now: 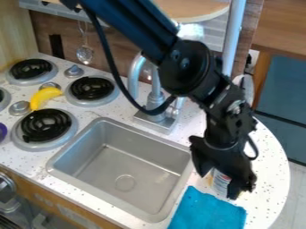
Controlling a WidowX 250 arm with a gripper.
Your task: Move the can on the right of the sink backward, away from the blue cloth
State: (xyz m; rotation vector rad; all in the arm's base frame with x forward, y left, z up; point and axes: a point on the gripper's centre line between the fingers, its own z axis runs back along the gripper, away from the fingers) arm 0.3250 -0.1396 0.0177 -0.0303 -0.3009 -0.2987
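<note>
Speckled white counter [270,167]: blue cloth [206,212] beside sink [110,167], banana [45,96] among burners [44,126], purple item [2,131] at left edge

The robot arm [179,62] is black with cylindrical segments and cables.

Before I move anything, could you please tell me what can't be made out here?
All in the camera view:
- The upper part of the container: hidden by the gripper, as is whether it is gripped.
- Part of the faucet: behind the arm.
- The rest of the purple item: cut off by the left edge.
- The near end of the blue cloth: cut off by the bottom edge.
</note>
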